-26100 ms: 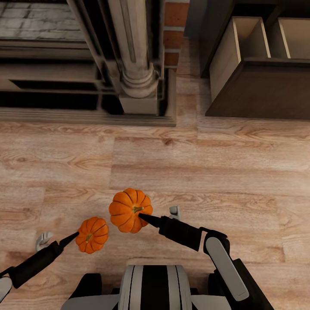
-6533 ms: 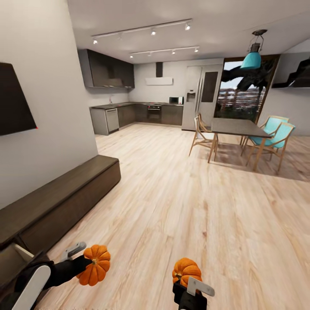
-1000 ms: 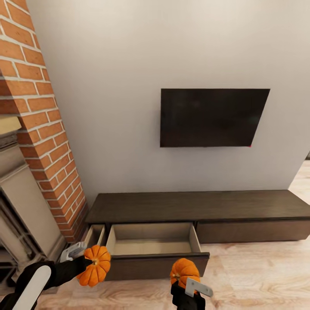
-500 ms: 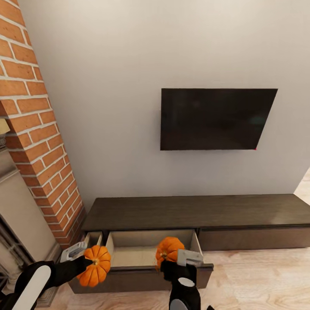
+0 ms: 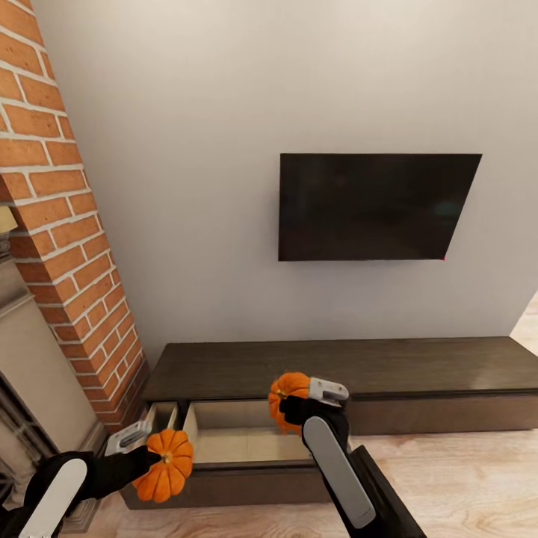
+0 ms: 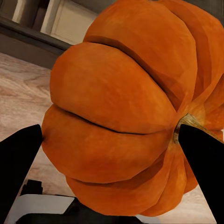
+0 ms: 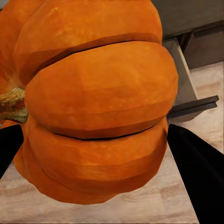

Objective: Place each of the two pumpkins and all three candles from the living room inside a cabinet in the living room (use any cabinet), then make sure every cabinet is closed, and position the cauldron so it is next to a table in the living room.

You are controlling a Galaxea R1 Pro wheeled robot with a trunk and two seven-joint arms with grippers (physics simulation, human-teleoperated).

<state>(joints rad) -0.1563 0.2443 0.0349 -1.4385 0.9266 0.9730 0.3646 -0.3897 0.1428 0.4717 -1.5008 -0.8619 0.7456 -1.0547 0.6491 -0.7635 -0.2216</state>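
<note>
I hold two orange ribbed pumpkins. My right gripper (image 5: 293,400) is shut on one pumpkin (image 5: 286,392), held over the open pale drawer (image 5: 239,437) of the dark brown cabinet (image 5: 336,366). The right wrist view shows that pumpkin (image 7: 93,98) close up between dark fingers (image 7: 198,172). My left gripper (image 5: 153,462) is shut on the other pumpkin (image 5: 166,465), low at the left, in front of the drawer's front panel. In the left wrist view this pumpkin (image 6: 126,112) sits between the fingers (image 6: 18,163). Candles and cauldron are out of view.
A black TV (image 5: 373,205) hangs on the white wall above the cabinet. A brick fireplace column (image 5: 60,224) stands at the left. The open drawer has a narrow compartment beside the wide one. Light wood floor (image 5: 463,478) lies at the right.
My right arm has reached forward and up, carrying its pumpkin from the drawer's front edge to above the drawer's inside. The left gripper and its pumpkin have stayed put.
</note>
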